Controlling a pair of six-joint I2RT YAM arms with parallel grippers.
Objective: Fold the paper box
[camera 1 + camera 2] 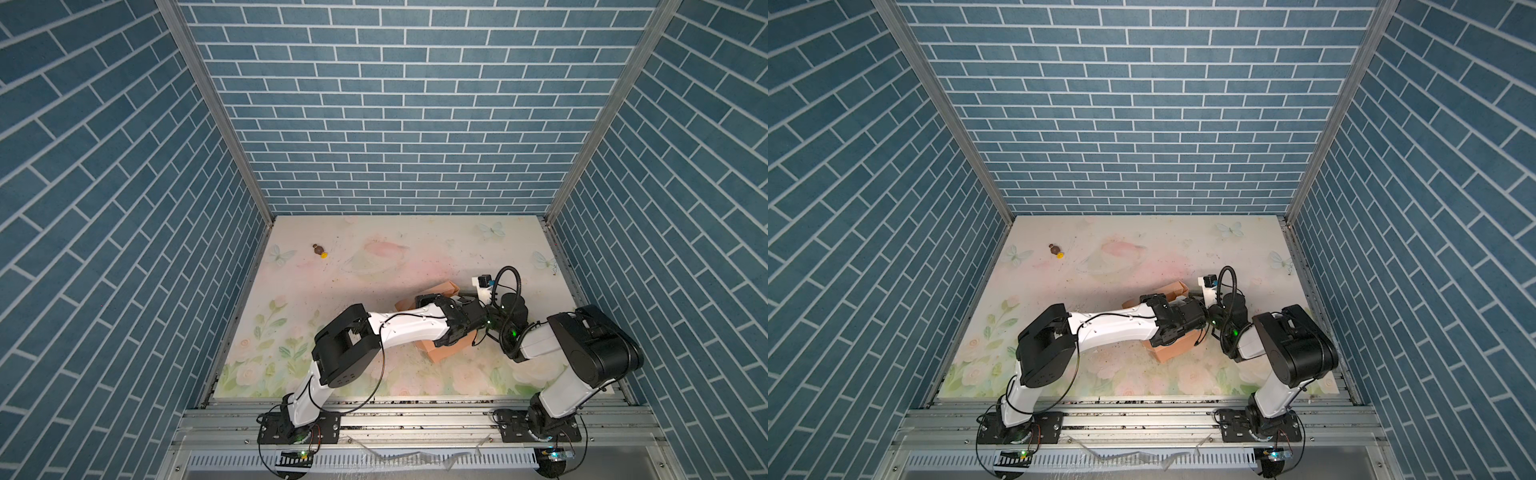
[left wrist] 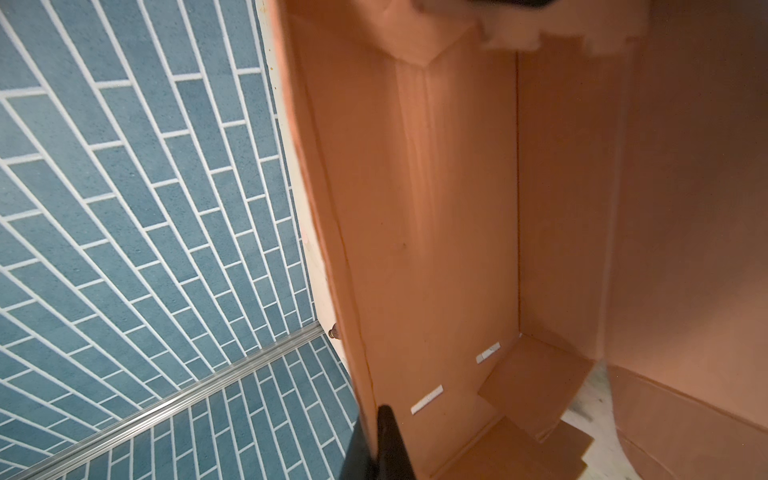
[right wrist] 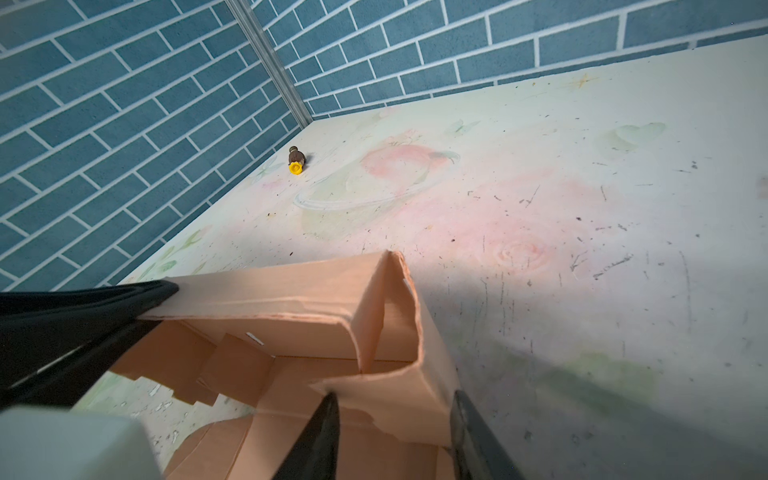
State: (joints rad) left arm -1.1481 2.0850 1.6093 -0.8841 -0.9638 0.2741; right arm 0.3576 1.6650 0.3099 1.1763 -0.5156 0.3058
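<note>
Peach-orange thin cardboard paper box [image 1: 442,289], partly raised, sits on the pale floral-printed desk [image 1: 374,257], right of centre, beneath both wrists in both top views. Left claw [image 2: 372,446] is clenched on the rim of one long side wall, holding it upright. The left wrist view looks along the box's inside to two small pale slits near the floor crease and loose stepped flaps at the open end. Right claw [image 3: 395,399] stands astride the short end wall at the corner, one finger inside, one outside. Jaws are apart and no pinch is visible, so I read it as released. Step in hand, by my reading: raising the end wall and setting it against the held side. Next move calls for closing on that wall or pressing it inward, with the left grip steady so the side does not splay. A tiny brown-and-yellow object [image 1: 320,250] lies well apart, far back left.
</note>
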